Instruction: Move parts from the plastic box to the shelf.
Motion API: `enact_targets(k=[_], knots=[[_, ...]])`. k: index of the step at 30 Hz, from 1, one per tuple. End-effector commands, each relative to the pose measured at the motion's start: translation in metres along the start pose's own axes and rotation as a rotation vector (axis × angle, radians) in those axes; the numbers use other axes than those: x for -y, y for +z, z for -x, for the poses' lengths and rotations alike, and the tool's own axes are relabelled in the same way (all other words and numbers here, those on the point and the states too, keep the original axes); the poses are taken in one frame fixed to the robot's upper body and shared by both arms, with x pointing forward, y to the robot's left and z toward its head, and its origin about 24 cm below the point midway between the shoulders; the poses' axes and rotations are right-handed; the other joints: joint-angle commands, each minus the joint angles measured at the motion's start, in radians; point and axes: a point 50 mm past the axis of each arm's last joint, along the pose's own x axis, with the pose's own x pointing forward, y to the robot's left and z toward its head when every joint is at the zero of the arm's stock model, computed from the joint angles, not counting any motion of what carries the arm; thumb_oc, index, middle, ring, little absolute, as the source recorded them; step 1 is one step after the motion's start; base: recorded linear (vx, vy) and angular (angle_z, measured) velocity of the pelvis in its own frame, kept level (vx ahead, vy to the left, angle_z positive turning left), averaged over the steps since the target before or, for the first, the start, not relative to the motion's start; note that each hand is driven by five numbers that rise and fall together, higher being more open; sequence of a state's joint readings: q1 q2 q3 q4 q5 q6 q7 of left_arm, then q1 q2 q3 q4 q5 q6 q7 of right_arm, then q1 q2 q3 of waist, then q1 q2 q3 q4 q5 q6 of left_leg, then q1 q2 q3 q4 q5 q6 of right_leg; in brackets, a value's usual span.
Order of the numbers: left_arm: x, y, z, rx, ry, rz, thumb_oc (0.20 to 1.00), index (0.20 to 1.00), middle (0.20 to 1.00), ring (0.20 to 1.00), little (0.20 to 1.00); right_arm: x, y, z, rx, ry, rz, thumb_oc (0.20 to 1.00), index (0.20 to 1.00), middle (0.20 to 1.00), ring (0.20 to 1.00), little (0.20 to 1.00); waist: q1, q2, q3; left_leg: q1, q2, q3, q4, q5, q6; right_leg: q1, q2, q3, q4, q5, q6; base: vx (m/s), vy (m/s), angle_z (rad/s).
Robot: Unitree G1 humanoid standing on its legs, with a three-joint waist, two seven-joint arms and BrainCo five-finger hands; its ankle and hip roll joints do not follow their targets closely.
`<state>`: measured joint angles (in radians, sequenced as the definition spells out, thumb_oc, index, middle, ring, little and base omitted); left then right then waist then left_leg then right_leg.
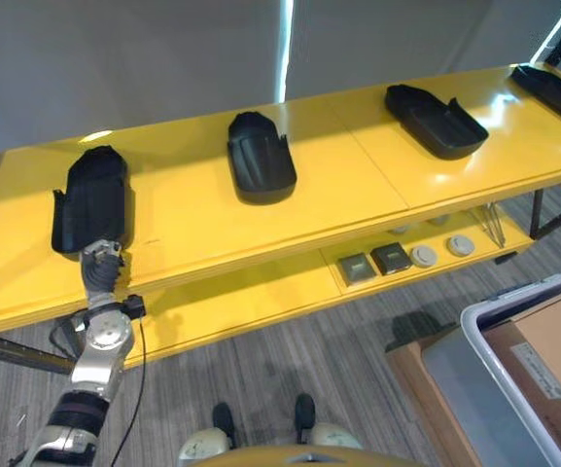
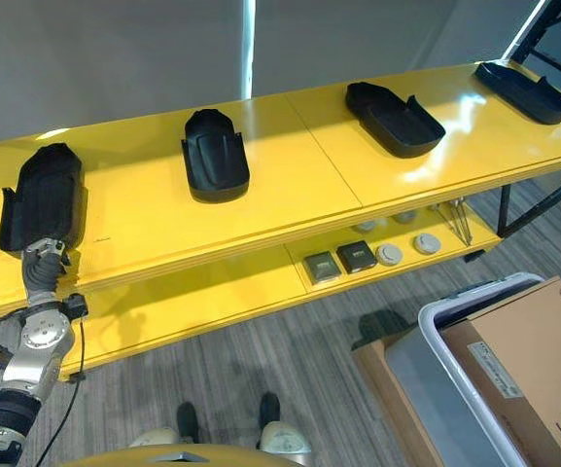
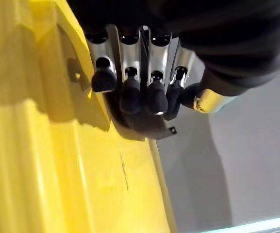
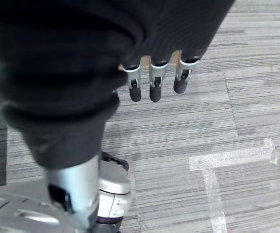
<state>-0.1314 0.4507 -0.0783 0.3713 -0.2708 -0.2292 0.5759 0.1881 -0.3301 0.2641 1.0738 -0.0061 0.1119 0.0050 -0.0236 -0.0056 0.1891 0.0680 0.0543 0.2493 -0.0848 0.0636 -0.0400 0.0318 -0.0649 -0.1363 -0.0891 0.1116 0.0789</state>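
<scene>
The left hand (image 1: pixel 103 268) is seen at the near end of a black part (image 1: pixel 92 199) lying at the left end of the yellow shelf (image 1: pixel 202 214), close to its front edge; its fingers (image 3: pixel 130 92) are curled down onto the part's rim. The right hand (image 4: pixel 154 80) hangs over the grey floor (image 4: pixel 237 116), fingers relaxed and apart, nothing held. Three more black parts (image 1: pixel 259 156) are spaced well apart along the shelf, with bare yellow surface between them. The plastic box (image 1: pixel 494 370) stands on the floor at the right.
</scene>
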Motion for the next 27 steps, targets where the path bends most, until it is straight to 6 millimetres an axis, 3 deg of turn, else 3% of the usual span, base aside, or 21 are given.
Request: enact_targets(k=[1, 14, 26, 27], knots=[[-0.003, 0.034, -0.026, 0.162, 0.069, 0.019, 0.200, 0.200, 0.200, 0.200, 0.200, 0.014, 0.002, 0.001, 0.012, -0.019, 0.073, 1.000, 1.000, 1.000, 1.000, 1.000, -0.005, -0.013, 0.026, -0.031, 0.043, -0.037, 0.086, -0.096, -0.015, -0.012, -0.051, 0.028, 0.047, -0.084, 0.072, 0.00, 0.000, 0.00], [-0.016, 0.018, -0.041, 0.061, 0.166, -0.042, 0.200, 0.200, 0.200, 0.200, 0.200, 0.021, 0.008, 0.001, 0.028, -0.019, 0.126, 1.000, 1.000, 1.000, 1.000, 1.000, -0.029, -0.014, 0.030, -0.040, 0.046, -0.028, 0.095, -0.096, -0.015, -0.026, -0.048, 0.045, 0.054, -0.088, 0.071, 0.00, 0.008, -0.04], [-0.005, 0.021, -0.050, 0.051, 0.124, -0.033, 0.200, 0.200, 0.200, 0.200, 0.200, 0.022, 0.013, 0.001, 0.045, -0.016, 0.137, 1.000, 1.000, 1.000, 1.000, 1.000, -0.046, -0.022, 0.039, -0.048, 0.048, -0.023, 0.101, -0.100, -0.011, -0.040, -0.044, 0.060, 0.059, -0.091, 0.071, 0.00, 0.001, 0.00], [-0.004, 0.021, -0.050, 0.056, 0.108, -0.026, 0.294, 0.294, 0.294, 0.294, 0.294, 0.021, 0.013, 0.001, 0.046, -0.017, 0.137, 1.000, 1.000, 1.000, 1.000, 1.000, -0.045, -0.022, 0.039, -0.049, 0.048, -0.023, 0.101, -0.100, -0.011, -0.041, -0.044, 0.060, 0.059, -0.091, 0.071, 0.00, 0.000, 0.00]])
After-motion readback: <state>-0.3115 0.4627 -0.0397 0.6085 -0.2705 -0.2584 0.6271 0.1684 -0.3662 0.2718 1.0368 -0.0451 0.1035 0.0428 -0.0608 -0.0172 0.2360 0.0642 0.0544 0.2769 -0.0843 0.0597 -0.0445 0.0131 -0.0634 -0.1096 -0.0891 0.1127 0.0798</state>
